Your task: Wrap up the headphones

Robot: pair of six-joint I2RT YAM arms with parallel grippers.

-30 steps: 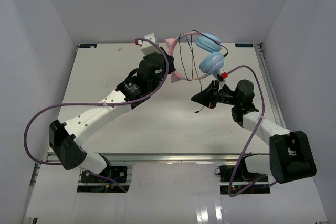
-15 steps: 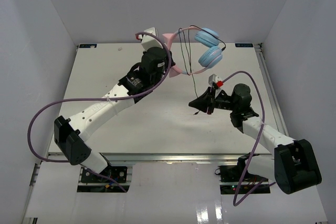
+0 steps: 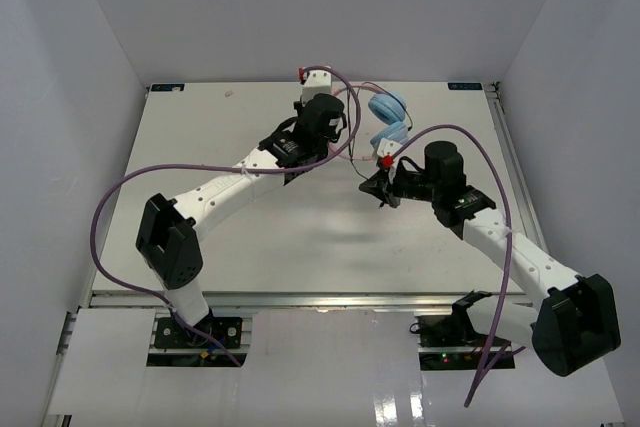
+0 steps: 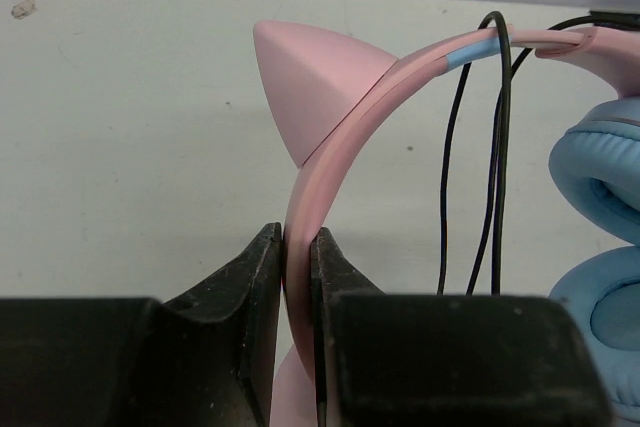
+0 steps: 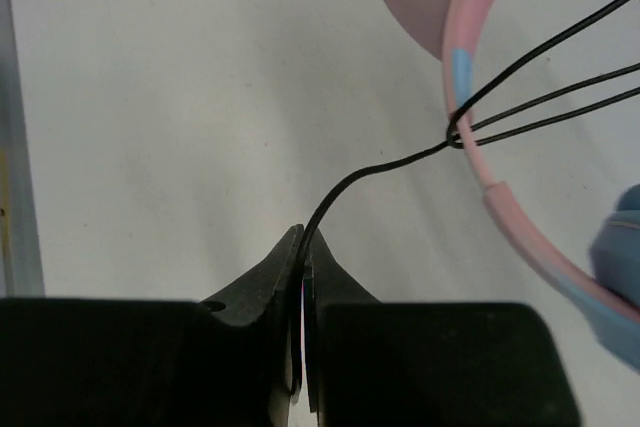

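Observation:
The headphones hang above the far middle of the table, their light-blue ear cups (image 3: 388,109) stacked just right of my left wrist. My left gripper (image 4: 297,247) is shut on the pink headband (image 4: 330,137), just below one cat ear (image 4: 305,82). The thin black cable (image 4: 497,147) loops over the band in a few turns beside an ear cup (image 4: 600,177). My right gripper (image 5: 303,244) is shut on the cable (image 5: 375,170), which runs up to the headband (image 5: 468,87). From above, the right gripper (image 3: 377,187) sits just below the ear cups.
Thick purple robot cables (image 3: 470,137) arch over both arms, one crossing close to the headphones. Grey walls enclose the white table (image 3: 230,227) on three sides. A small speck (image 3: 228,94) lies at the far left.
My left arm has turned and carried the headphones down and toward the table's middle. My right gripper has turned almost in place, still pinching the cable.

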